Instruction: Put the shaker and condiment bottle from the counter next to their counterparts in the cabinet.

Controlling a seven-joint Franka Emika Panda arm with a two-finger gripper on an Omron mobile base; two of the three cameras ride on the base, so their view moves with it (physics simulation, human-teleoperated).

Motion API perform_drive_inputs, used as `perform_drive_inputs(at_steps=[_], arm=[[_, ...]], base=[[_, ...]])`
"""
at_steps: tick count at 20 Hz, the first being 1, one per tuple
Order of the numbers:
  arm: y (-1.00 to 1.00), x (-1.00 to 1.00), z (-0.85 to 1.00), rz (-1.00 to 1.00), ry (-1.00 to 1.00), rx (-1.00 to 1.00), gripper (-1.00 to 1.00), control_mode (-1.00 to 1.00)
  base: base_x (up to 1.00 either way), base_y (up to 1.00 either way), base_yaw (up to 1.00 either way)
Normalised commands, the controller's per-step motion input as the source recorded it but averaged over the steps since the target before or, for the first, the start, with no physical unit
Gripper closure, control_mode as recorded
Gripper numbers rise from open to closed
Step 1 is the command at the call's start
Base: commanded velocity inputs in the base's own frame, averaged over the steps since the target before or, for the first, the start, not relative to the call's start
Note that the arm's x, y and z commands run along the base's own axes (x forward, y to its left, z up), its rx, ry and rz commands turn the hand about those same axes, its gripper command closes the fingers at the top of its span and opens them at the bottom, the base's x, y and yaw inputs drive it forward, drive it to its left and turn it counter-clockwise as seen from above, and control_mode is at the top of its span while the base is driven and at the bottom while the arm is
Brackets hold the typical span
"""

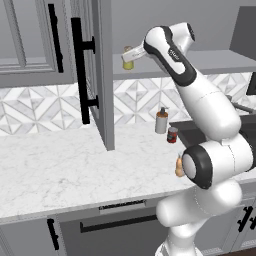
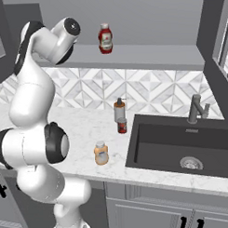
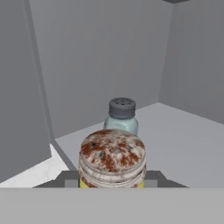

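The pincer point(image 1: 128, 57) is clamped on the shaker point(image 1: 128, 63), holding it up at the cabinet shelf point(image 2: 146, 56). From the hand's own view, the shaker's speckled cap point(image 3: 113, 154) sits just in front of a pale blue shaker with a grey perforated lid point(image 3: 121, 114), so I'd say it is being lined up beside its match. The orange bottle point(image 2: 101, 153) waits on the worktop point(image 1: 60, 170) near the front edge; its red counterpart point(image 2: 105, 38) stands further along the shelf.
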Motion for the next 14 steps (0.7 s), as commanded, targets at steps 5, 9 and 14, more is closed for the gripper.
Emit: perform_drive_inputs(at_steps=[5,9,14], arm=[[0.01,0.13,-0.01,0.00,0.00,0.00,1.00,-1.00],[0.05,0.08,-0.13,0.00,0.00,0.00,1.00,-1.00],[0.01,0.31,-0.25,-0.02,-0.03,0.00,1.00,-1.00]], base=[[0.00,0.00,0.00],[0.00,0.00,0.00],[0.00,0.00,0.00]])
